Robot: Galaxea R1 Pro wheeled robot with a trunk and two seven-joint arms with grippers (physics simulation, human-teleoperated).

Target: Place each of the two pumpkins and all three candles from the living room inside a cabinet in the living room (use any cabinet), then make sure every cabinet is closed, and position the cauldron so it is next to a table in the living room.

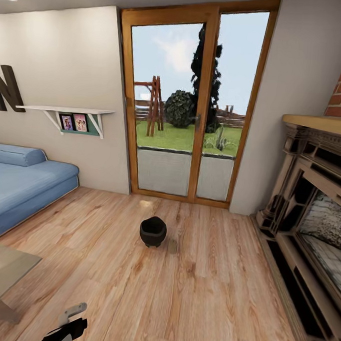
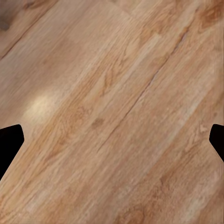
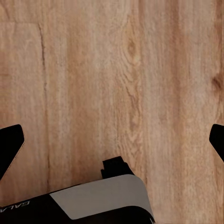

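The black cauldron (image 1: pixel 153 231) stands on the wood floor in front of the glass door. One short beige candle (image 1: pixel 172 246) stands just to its right, close by but apart from it. A corner of a glass-topped table (image 1: pixel 5 272) shows at the lower left, well away from the cauldron. The pumpkins and the cabinet are out of view. My left gripper (image 2: pixel 112 140) hangs open over bare floor, its black fingertips (image 2: pixel 9 142) wide apart. My right gripper (image 3: pixel 112 142) is open too, with only floorboards between its fingers. Part of my left arm (image 1: pixel 65 325) shows at the bottom edge.
A blue sofa (image 1: pixel 24 188) lines the left wall under a white shelf (image 1: pixel 68 112). A brick fireplace with a dark wood surround (image 1: pixel 308 207) fills the right side. The wood-framed glass door (image 1: pixel 194 106) is straight ahead. Open floor (image 1: pixel 183 301) lies between me and the cauldron.
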